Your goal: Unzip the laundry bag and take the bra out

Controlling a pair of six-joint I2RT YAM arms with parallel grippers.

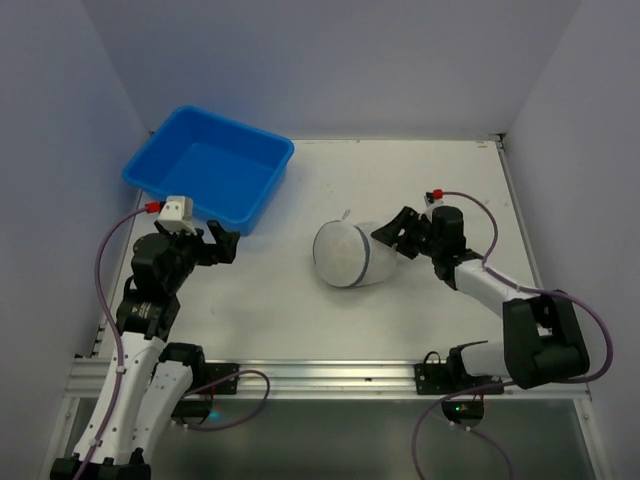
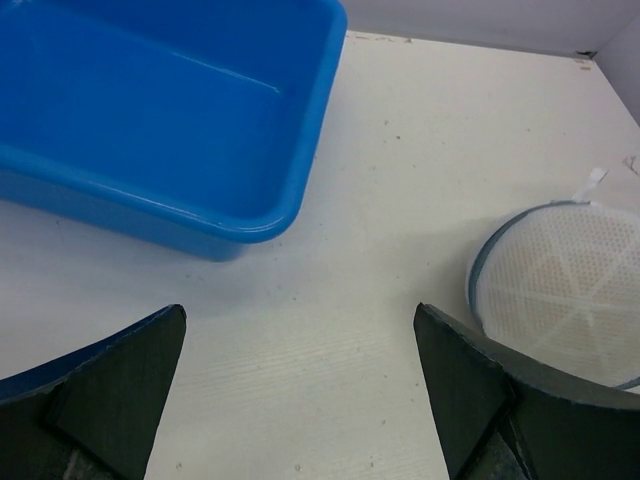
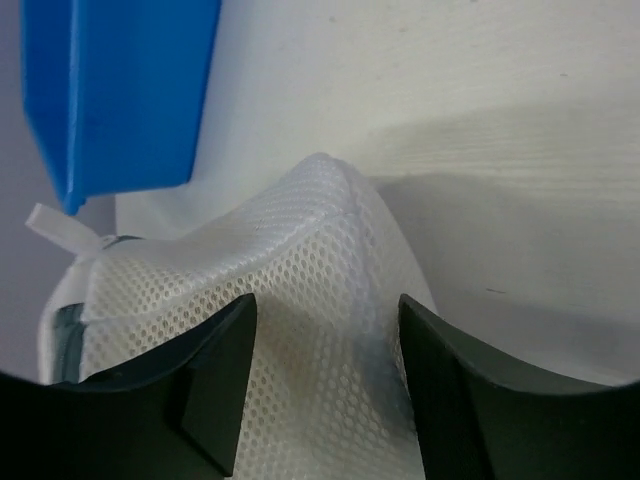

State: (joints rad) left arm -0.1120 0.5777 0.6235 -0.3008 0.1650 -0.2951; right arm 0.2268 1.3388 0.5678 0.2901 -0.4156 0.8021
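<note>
Your right end effector (image 1: 398, 236) stands with jaws apart, straddling one mesh dome of the laundry bag (image 1: 343, 256), which lies mid-surface (image 1: 300, 325). Closing there risks pinching only loose mesh, so the pod would drag or roll instead of unzipping. Your left end effector (image 1: 216, 245) hangs open and empty beside the blue tub (image 1: 272, 188), well apart from the bag, so nothing braces it. The zip slider is not discernible; only a white tab (image 3: 58, 226) shows. No bra is visible through the mesh. Both wrist views cut the bag off.

The laundry bag (image 1: 345, 255) lies right of the tub (image 1: 205, 170), between left hand (image 1: 222, 243) and right hand (image 1: 392, 235).
</note>
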